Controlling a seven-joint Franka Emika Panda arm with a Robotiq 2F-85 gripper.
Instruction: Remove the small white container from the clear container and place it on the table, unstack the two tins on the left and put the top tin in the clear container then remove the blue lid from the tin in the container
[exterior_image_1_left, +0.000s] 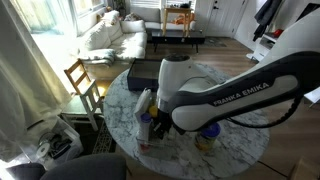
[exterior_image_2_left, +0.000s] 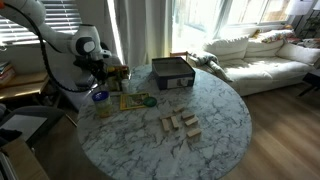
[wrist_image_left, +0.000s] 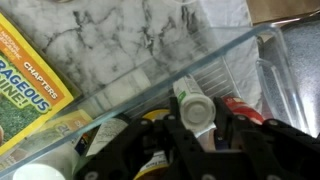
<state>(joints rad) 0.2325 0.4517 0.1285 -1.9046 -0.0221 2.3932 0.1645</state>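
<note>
On table (exterior_image_2_left: 225, 125): 1 blue lid (exterior_image_2_left: 100, 97), 1 dark box (exterior_image_2_left: 172, 72).

Book (exterior_image_2_left: 133, 101) on table (exterior_image_2_left: 225, 135) (box (exterior_image_2_left: 172, 72) behind)

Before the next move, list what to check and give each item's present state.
1. Blue lid on the top tin, nothing resting on it: ok.
2. Top tin seated in the clear container: not ok, it stands outside it in both exterior views.
3. Claw above the blue lid: not ok. The wrist view shows a see-through bin of bottles under it, beside the yellow book.
4. Claw empty: not ok, it is closed on an item.
5. Dark box and wooden blocks away from the lid: ok.
</note>
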